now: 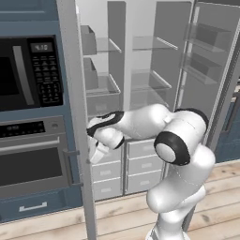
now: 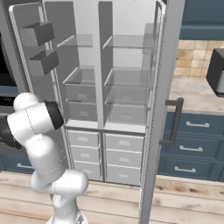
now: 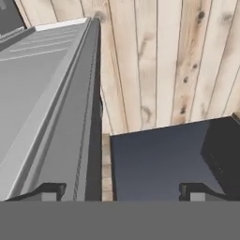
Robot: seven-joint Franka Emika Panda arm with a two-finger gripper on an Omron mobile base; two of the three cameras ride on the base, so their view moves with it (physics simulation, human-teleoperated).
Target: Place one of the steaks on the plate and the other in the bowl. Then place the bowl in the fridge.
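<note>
From the left base view, the fridge [image 1: 140, 93] stands open with bare shelves, and the claw [image 1: 96, 152] sits tight against the edge of the left door [image 1: 77, 117]; a careless swing could well knock that door. The right base view shows hardly any gap between the shelves and the right door [image 2: 159, 109]. In the hand view the claw [image 3: 122, 191] is spread wide and empty, the door's edge between its tips above the floor [image 3: 164, 56]. I cannot see steaks, plate or bowl.
</note>
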